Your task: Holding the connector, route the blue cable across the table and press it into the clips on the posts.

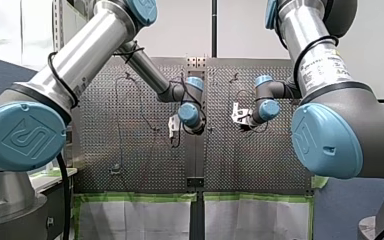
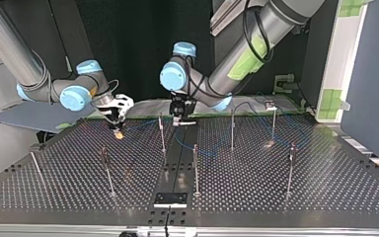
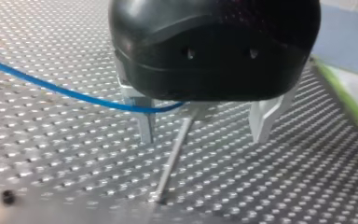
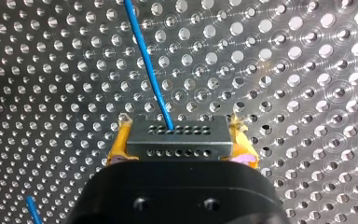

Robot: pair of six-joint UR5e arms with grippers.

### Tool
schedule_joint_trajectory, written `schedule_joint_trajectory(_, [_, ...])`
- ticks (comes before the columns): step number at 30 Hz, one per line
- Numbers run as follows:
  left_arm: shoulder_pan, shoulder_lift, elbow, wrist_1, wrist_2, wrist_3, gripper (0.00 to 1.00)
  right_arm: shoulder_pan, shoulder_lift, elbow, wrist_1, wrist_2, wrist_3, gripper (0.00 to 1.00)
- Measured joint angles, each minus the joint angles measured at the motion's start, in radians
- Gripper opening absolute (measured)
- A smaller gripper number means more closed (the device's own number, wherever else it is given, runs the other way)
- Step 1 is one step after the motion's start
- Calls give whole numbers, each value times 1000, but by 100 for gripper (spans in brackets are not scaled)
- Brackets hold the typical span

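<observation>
My right gripper point(image 4: 181, 137) is clamped on the connector point(image 4: 178, 136), a small grey block with two rows of holes, pinched at both ends by the yellow pads point(image 4: 116, 148). The blue cable point(image 4: 148, 70) leaves the connector's face and runs straight ahead of the fingers over the perforated desk point(image 4: 307, 70). A second short stretch of cable shows beside the gripper body. In the top view this gripper hangs just above the desk at the upper left of the frame.

My left gripper point(image 3: 204, 136) has its metal fingers point(image 3: 145, 127) apart, holding nothing. A thin post point(image 3: 173, 156) stands in the gap between them, nearer one finger. The blue cable comes in from the side, crosses that finger and goes under the gripper body toward the post. Whether it touches the post or sits in a clip I cannot tell. In the top view this gripper is at the upper middle of the frame. More posts point(image 2: 232, 131) stand apart across the desk there, and the cable loops among them.
</observation>
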Motion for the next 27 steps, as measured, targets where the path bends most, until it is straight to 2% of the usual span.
schedule_joint_trajectory(8, [-27,7,-54,-13,8,11,100,-1,0,0,1,0,1,0])
schedule_joint_trajectory(27, [-92,9,-59,69,1,-15,100,-7,0,0,2,-4,1,0])
